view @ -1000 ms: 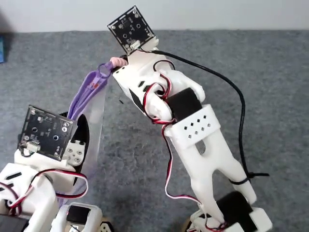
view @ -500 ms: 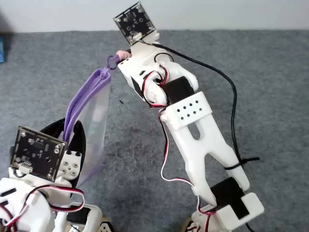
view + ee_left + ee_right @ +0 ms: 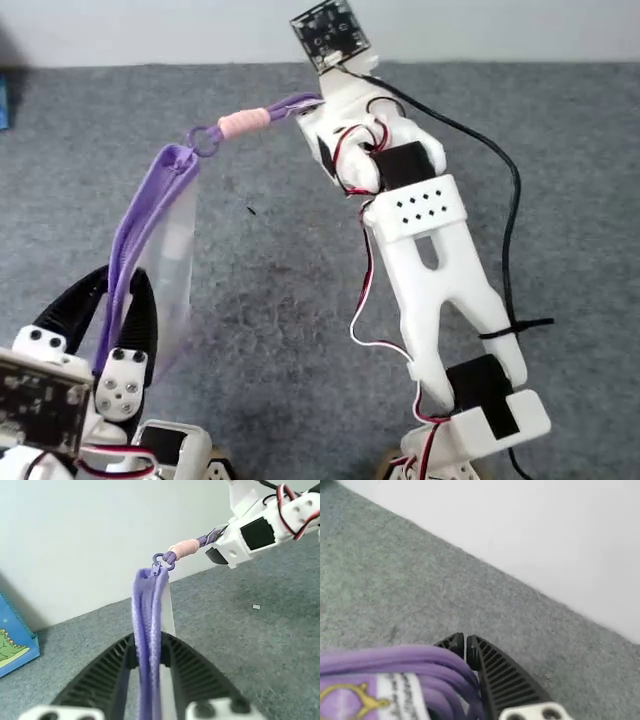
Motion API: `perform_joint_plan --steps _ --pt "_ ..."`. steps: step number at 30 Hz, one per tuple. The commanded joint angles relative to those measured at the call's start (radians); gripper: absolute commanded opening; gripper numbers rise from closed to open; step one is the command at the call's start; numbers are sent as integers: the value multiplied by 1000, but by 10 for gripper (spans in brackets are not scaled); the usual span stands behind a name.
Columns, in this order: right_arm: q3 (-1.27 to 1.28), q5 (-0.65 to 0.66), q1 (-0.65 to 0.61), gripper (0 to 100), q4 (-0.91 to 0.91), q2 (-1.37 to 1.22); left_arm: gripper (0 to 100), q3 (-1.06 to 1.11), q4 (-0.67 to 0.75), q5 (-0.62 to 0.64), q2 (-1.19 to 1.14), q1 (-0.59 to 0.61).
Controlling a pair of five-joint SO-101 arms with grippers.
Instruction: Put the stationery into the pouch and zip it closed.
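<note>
High view: pouch (image 3: 168, 240) is held off the grey table (image 3: 570, 170), hung between both arms. Its purple zipper (image 3: 140, 220) edge is clamped near one end by the left gripper (image 3: 120, 288), black jaws pressed onto the band from both sides. The zipper is seen drawn together up to the ring (image 3: 204, 140) at the far end. From the ring, a pink bead (image 3: 245, 123) and a purple cord (image 3: 288, 104) are stretched taut to the right gripper (image 3: 308, 103). Right wrist view: jaws are shut on the cord (image 3: 420, 662), tips touching. Pouch contents cannot be made out. A blue item (image 3: 12, 645) is seen by the wall.
</note>
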State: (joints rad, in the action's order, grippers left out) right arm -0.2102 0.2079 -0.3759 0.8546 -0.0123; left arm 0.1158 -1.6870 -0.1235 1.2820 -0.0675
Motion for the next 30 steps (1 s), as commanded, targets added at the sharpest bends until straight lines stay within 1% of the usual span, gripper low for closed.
perform_joint_plan --steps 1,4,7,11,15,18,24,26,29,30 --pt "-29 12 8 7 -15 61 187 -30 5 26 3 2" --pt "-26 12 18 7 -15 59 280 -19 0 104 3 2" --pt "-26 12 53 7 -24 53 321 -19 -2 132 3 3" --pt "-32 12 124 7 -39 8 321 -19 -2 130 2 3" --pt "-32 37 194 7 -136 -36 321 -19 -3 130 2 3" --pt "-32 81 216 7 -176 -59 320 -19 -12 130 3 3" --pt "-28 91 220 17 -153 -65 320 -19 -66 130 3 3" --pt "-28 91 222 77 -105 -65 320 -10 -66 132 3 3" --pt "-28 91 225 228 -24 -61 320 30 -66 135 3 3" --pt "-28 87 231 262 2 -56 320 42 -66 137 3 3"
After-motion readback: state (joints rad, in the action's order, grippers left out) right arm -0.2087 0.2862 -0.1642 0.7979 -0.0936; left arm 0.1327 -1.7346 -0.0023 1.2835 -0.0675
